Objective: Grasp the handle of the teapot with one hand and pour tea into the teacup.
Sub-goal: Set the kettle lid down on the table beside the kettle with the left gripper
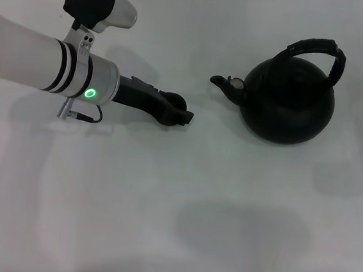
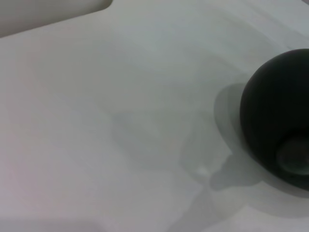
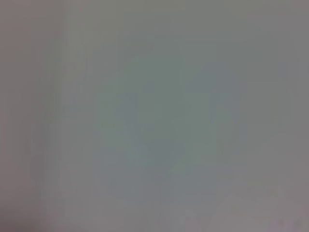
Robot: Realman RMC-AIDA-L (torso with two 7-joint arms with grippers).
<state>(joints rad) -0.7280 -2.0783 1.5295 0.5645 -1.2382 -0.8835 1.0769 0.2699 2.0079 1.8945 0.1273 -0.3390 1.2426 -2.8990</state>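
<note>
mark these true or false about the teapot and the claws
1. The teapot stands upright on the white table. True.
2. Its spout points toward the left claw. True.
3. The left claw grips the handle. False: it is apart from the teapot, off to the spout side.
4. The handle lies folded down against the pot's side. False: it arches over the top.
5. The right claw hovers above the teapot. False: no right claw is in view.

Bare lab-style test bench: plain white tabletop (image 1: pixel 160 224), robot arm (image 1: pixel 41 61).
</note>
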